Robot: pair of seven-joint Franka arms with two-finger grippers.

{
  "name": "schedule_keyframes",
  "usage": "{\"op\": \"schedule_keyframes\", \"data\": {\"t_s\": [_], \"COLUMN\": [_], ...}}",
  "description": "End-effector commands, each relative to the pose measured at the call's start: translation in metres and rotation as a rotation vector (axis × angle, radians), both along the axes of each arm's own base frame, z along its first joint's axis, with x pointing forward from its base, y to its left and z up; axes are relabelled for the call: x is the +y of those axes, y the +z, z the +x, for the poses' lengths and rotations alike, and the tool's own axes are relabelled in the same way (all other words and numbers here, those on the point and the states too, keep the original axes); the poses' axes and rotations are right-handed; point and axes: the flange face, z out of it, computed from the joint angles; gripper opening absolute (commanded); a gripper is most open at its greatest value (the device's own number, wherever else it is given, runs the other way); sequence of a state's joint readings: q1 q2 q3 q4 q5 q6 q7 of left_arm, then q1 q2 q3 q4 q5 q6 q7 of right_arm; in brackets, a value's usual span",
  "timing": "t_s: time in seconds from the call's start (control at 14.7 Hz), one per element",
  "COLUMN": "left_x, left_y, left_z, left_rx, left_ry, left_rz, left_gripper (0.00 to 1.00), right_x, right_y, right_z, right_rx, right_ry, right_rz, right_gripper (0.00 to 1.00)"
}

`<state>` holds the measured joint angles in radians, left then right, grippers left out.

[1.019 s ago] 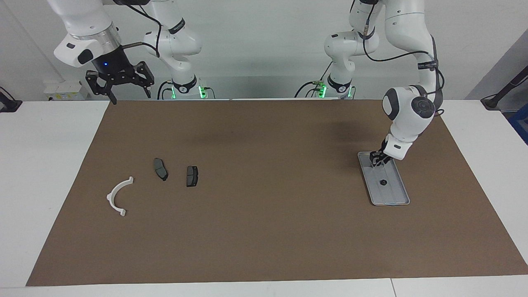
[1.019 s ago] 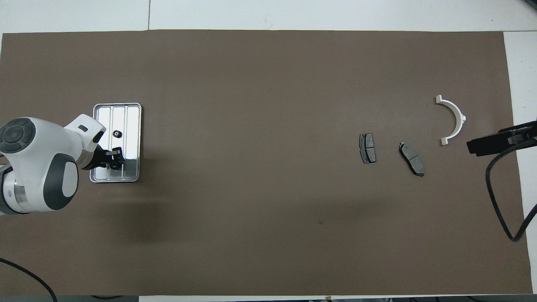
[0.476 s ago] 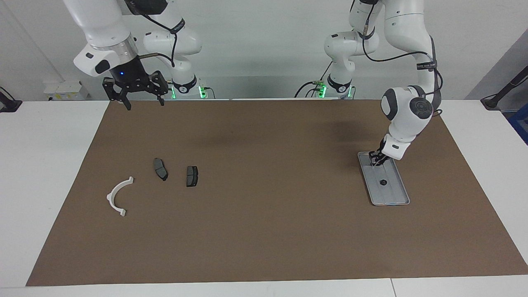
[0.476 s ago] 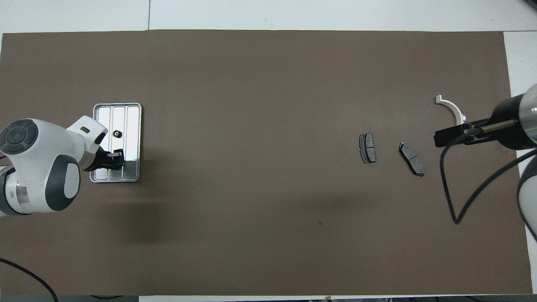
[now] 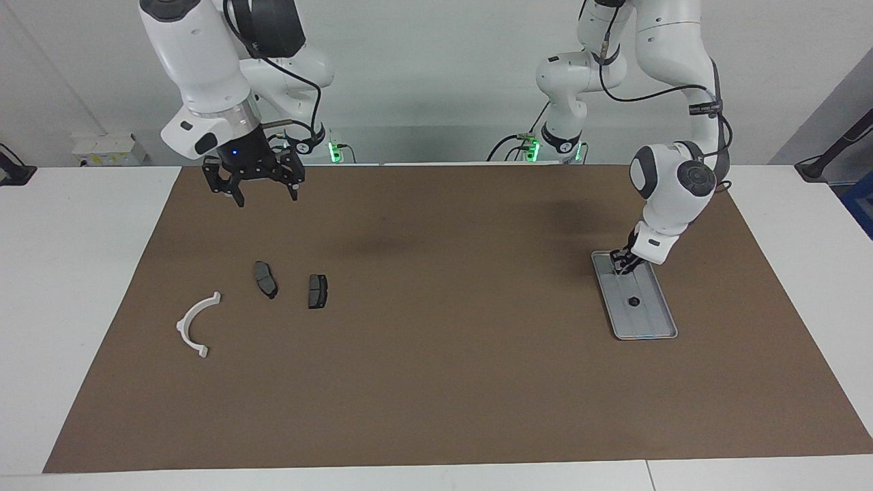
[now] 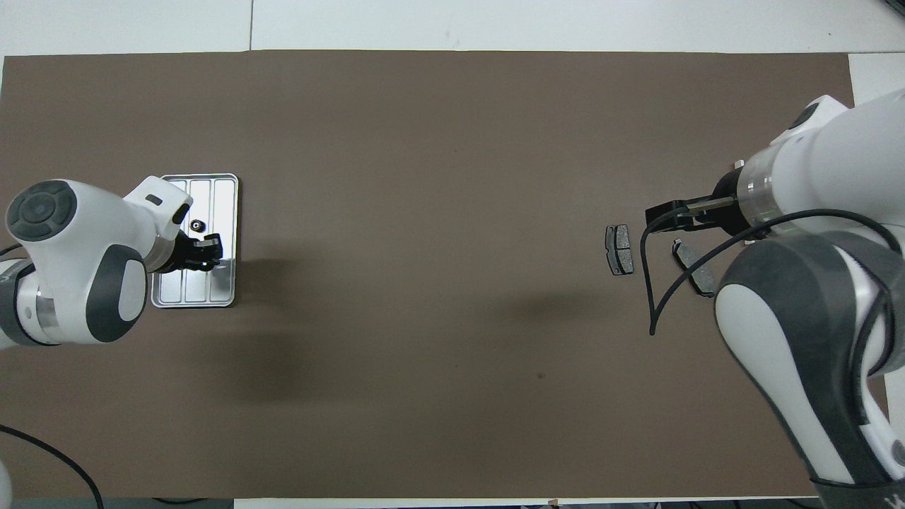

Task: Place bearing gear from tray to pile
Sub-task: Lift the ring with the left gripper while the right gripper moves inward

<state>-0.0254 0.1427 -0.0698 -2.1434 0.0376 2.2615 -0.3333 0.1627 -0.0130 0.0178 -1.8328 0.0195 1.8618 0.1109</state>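
Pick-up from tray (image 5: 658, 327) is judged to be in hand. Left tool (image 5: 620, 264) is set low at the tray's robot-side end; whether it is apart, together or clamped cannot be told. Right tool (image 5: 266, 195) is held apart and empty above the mat (image 5: 436, 382), near the pile. Gear (image 5: 632, 301) lies mid-tray, clear of the left tool. Farther out lie pads (image 5: 265, 279), then arc (image 5: 193, 326). Next, a lift and a carry to the pile are needed. Arm-band lettering cannot be read.
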Motion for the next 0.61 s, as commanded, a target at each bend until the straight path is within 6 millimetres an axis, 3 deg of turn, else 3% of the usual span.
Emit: {"op": "schedule_keyframes", "data": {"t_s": [0.0, 0.27, 0.41, 0.54], "left_x": [-0.092, -0.208, -0.259, -0.286], "left_y": [0.029, 0.040, 0.015, -0.006], "left_z": [0.017, 0.011, 0.011, 0.005], "left_rx": [-0.020, -0.055, -0.056, -0.075], "left_ry": [0.078, 0.165, 0.218, 0.230], "left_rz": [-0.009, -0.067, -0.073, -0.090], "left_gripper": [0.02, 0.02, 0.02, 0.02], "right_x": [0.011, 0.053, 0.059, 0.066], "right_y": [-0.022, -0.062, -0.078, -0.090], "right_z": [0.004, 0.019, 0.025, 0.028], "right_rx": [0.003, -0.007, -0.010, -0.010], "right_ry": [-0.053, -0.158, -0.153, -0.145], "right_rz": [0.000, 0.009, 0.011, 0.011], "right_gripper": [1.00, 1.00, 1.00, 1.00]}}
